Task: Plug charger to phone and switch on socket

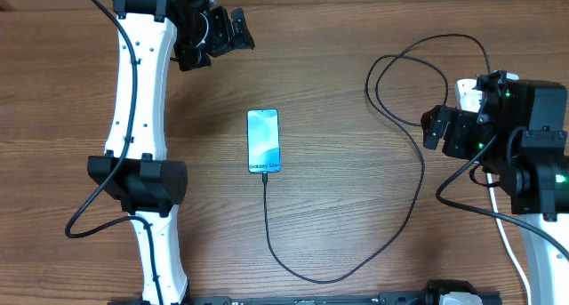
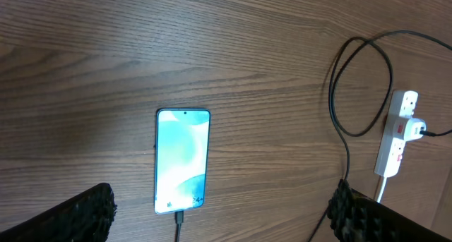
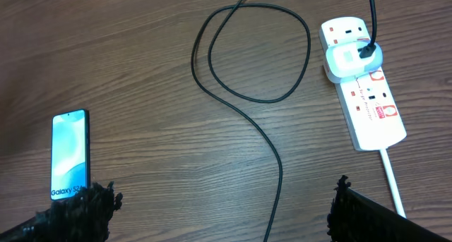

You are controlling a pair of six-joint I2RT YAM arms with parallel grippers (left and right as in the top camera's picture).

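Phone sits well apart frm left tool.

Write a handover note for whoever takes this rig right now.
Left gripper: jaws open, empty, above the table, apart from the phone.
Right gripper: jaws open, empty, near the socket, not touching it.
Charger: tip looks seated in the phone's bottom edge, other end plugged into the socket.
Done: charger to phone, apparently.
Left: switch the socket on. Cannot tell from the red switches whether it is already on.
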